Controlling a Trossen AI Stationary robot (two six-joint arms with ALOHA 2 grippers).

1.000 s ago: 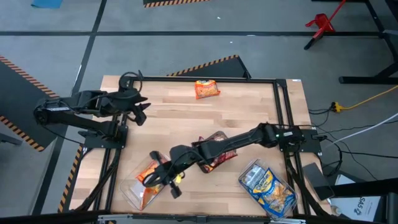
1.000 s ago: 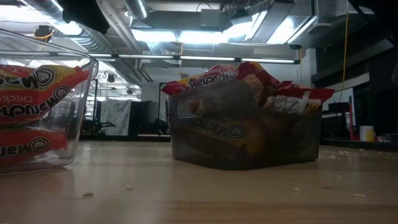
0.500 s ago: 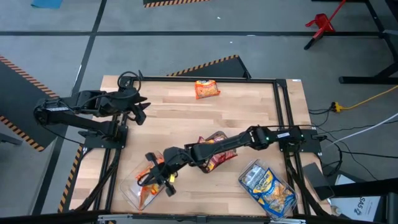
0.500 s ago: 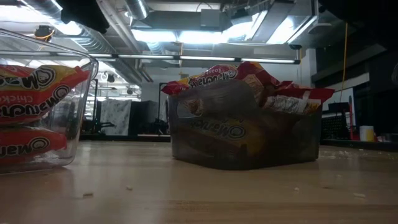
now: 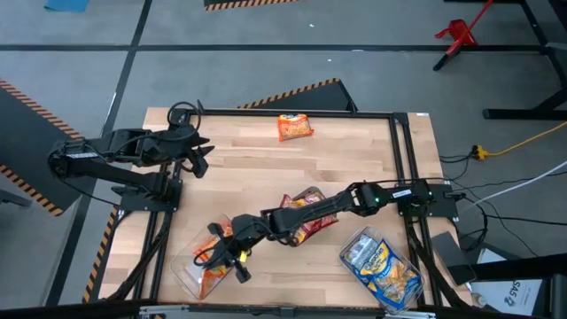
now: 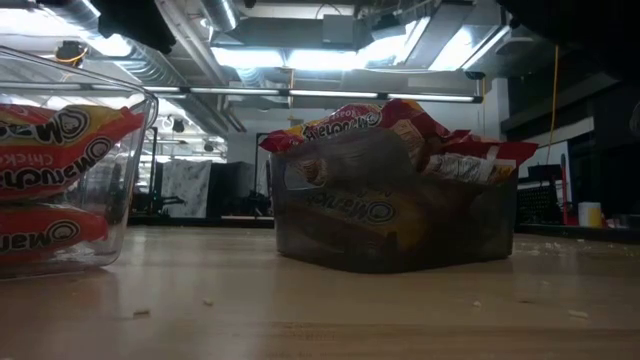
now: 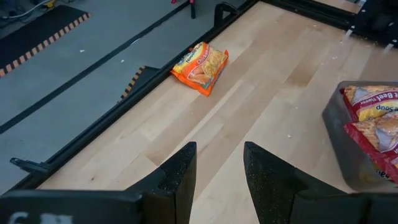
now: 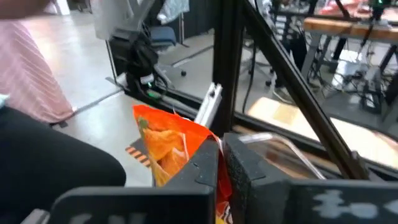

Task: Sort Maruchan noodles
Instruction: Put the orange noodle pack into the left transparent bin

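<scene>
The right arm reaches across the table to the clear tray (image 5: 188,273) at the near left, which holds orange Maruchan packets (image 6: 60,135). My right gripper (image 5: 226,252) (image 8: 221,149) is over that tray, shut on an orange packet (image 8: 171,140) (image 5: 213,241). A lone orange packet (image 5: 295,127) (image 7: 200,67) lies flat on the table by the far edge. My left gripper (image 5: 199,161) (image 7: 217,180) hovers open at the table's left side, apart from everything. My right gripper pinches the orange packet between its two fingers by one edge (image 8: 200,142). The rest of the packet sticks out past the fingertips. It sits over the near-left tray; whether it touches the packets there, I cannot tell.
A middle tray (image 5: 306,217) (image 6: 395,215) (image 7: 339,134) holds dark red packets, and the right arm passes over it. A tray (image 5: 383,264) of blue-and-white packets stands near right. A black frame (image 5: 403,151) borders the table. Bare wood lies between the left gripper and the lone packet.
The right arm has come down a little, holding the orange packet over the near-left tray. Its fingers stay shut on the packet.
</scene>
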